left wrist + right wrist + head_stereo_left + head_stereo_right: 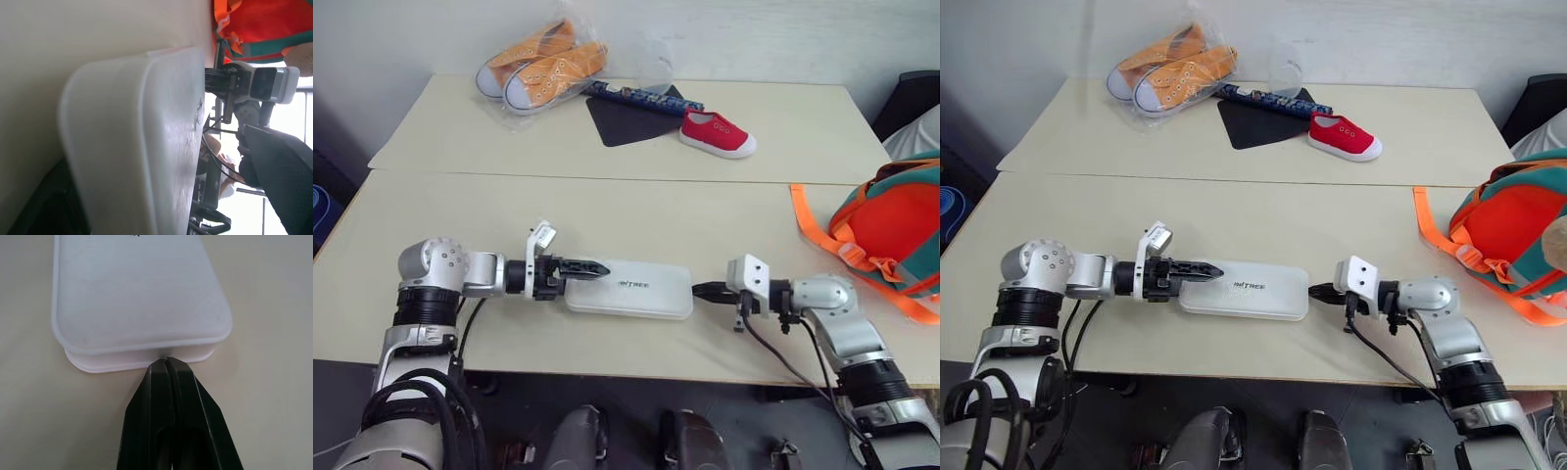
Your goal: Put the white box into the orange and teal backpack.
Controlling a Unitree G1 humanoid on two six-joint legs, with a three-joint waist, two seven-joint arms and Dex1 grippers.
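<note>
The white box (631, 289) lies flat on the near table, between my two grippers. My left gripper (595, 268) is at the box's left end, lying level and open. In the left wrist view one dark finger (279, 176) stands clear of the lettered top and the box's end sits between the jaws. My right gripper (167, 363) is shut, its tips touching the middle of the box's right end. The orange and teal backpack (896, 230) lies at the table's right edge, its orange straps trailing toward me.
On the far table are orange sneakers in a clear bag (543, 64), a red shoe (717, 134), a dark mat (626, 122) and a blue patterned strip (641, 96). A seam (607, 178) splits the two tables. The table's front edge runs nearer to me than both wrists.
</note>
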